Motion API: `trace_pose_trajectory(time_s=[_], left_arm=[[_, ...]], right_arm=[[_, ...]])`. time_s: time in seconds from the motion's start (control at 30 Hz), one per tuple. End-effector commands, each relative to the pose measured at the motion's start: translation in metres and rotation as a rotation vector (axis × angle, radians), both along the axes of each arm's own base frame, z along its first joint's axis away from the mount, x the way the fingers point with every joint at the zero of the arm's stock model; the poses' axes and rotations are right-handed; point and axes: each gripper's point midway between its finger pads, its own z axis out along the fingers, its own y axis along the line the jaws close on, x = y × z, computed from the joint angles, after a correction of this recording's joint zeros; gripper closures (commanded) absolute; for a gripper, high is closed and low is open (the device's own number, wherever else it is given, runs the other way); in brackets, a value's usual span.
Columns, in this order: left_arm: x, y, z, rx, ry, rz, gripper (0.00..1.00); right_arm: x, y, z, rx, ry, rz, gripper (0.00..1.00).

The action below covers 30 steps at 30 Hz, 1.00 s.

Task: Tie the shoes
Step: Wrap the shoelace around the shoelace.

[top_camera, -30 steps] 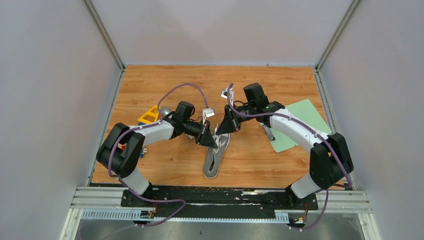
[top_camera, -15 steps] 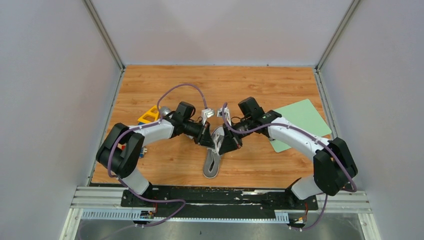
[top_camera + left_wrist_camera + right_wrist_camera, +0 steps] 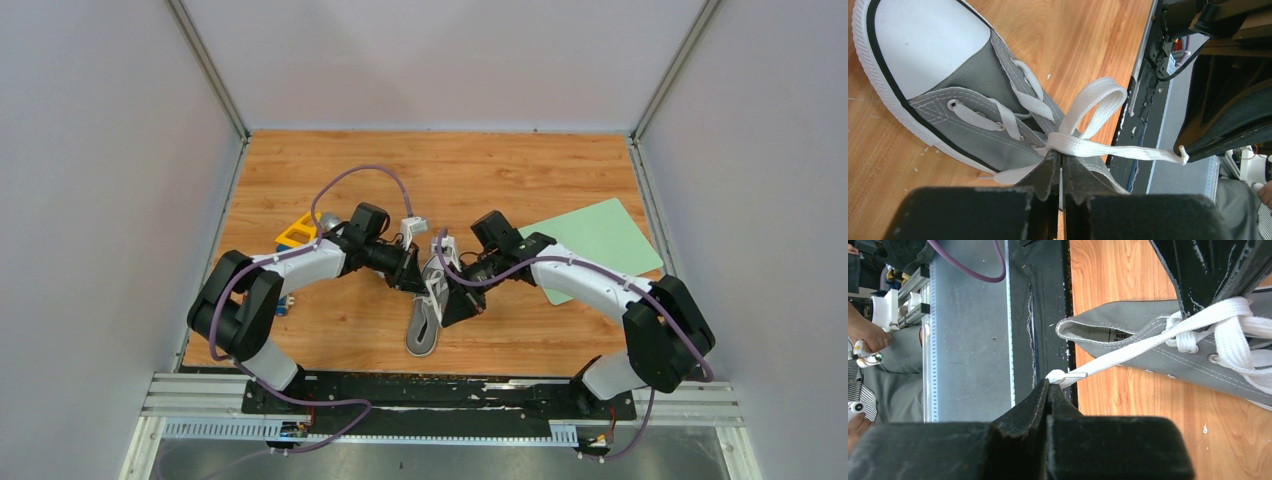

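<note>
The left gripper (image 3: 1060, 161) has its two black, scuffed fingers pressed together. They pinch the white laces (image 3: 1083, 147) at the point where the strands cross. The laces are flat woven tape. One strand forms an upright, rounded loop (image 3: 1102, 92) just beyond the fingertips. Another runs taut from the crossing, off to the side, to the right gripper (image 3: 1048, 389).

The right gripper's fingers are closed and clamp the tip of that strand just behind its stiff aglet (image 3: 1075, 374). From this pinch the strand rises diagonally to the lacing.

The sneaker (image 3: 973, 95) rests on the wood-grain table (image 3: 1088, 30), directly below and between both grippers.
- Upper: grey canvas with white double stitching and metal-ringed eyelets (image 3: 953, 105).
- Toe cap (image 3: 928, 45): smooth white rubber, rounded, edged by a black line and a ribbed white sole rim. It lies beyond the left gripper's fingertips.
- Heel opening (image 3: 1098, 330): grey inside with a printed size label. It lies just ahead of the right gripper's fingertips.

A flat, pale-green mat (image 3: 600, 232) lies well apart from the right gripper, on its outer side. A yellow block (image 3: 295, 235) sits behind the left gripper, beside its forearm.
</note>
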Motion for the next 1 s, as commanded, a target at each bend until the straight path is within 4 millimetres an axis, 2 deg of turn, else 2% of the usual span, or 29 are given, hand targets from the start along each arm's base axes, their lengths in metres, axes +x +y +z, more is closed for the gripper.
trace_pose_trajectory(time_s=[0.0,0.17,0.27,0.5,0.63,0.67,0.8,0.97], left_arm=[[0.004,-0.004,0.018,-0.054,-0.069,-0.035,0.95],[-0.002,-0.007,0.018,-0.086,-0.047,-0.076,1.00],[-0.004,-0.008,0.018,-0.099,-0.034,-0.100,1.00],[-0.008,-0.003,0.017,-0.077,-0.048,-0.116,1.00],[-0.007,0.004,0.009,-0.026,-0.093,-0.105,1.00],[-0.006,0.006,0.008,-0.019,-0.104,-0.105,1.00],[-0.008,0.006,0.008,-0.023,-0.108,-0.110,0.98],[-0.008,0.004,0.005,-0.024,-0.087,-0.122,0.97]], right_arm=[[0.000,0.003,0.009,0.050,-0.076,0.024,1.00],[0.001,0.009,0.002,0.039,-0.091,0.028,1.00],[-0.001,0.012,-0.005,0.028,-0.084,0.043,1.00],[-0.010,-0.001,-0.037,-0.039,-0.137,0.073,0.99],[-0.006,-0.007,-0.040,-0.068,-0.190,0.080,0.96],[-0.005,-0.008,-0.039,-0.068,-0.199,0.084,0.94],[-0.001,-0.014,-0.039,-0.075,-0.254,0.126,0.73],[0.036,-0.013,-0.021,-0.029,-0.330,0.067,0.69]])
